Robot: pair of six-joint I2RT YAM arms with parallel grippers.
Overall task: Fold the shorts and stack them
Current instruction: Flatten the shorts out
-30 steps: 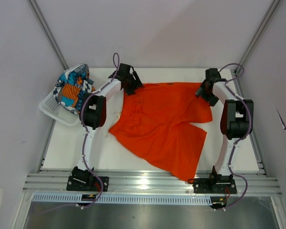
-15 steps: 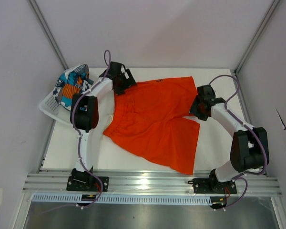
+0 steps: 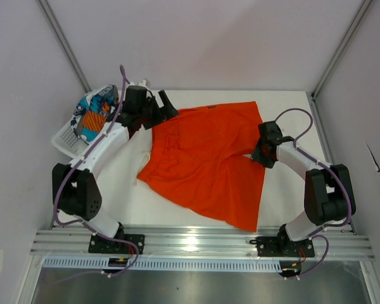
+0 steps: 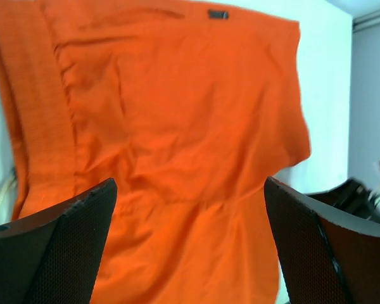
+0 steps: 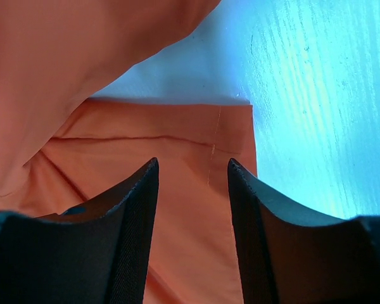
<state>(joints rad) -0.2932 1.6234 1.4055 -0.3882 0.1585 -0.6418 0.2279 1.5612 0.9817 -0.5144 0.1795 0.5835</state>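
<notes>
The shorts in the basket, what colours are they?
The patterned shorts are blue, orange, white and black; clearest from the top external view.

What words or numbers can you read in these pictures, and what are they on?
Nothing here can be read.
Small dark tag on the orange shorts: too blurred to read.
Round emblems on the patterned shorts in the basket: too small to tell whether they carry letters.

White table top (image 3: pixel 291 104) at centre, pale lilac walls (image 3: pixel 209 38) around, metal corner posts (image 3: pixel 64 44) toward 11 and 1 o'clock, aluminium rail (image 3: pixel 202 240) at 6 o'clock with a bright reflection
</notes>
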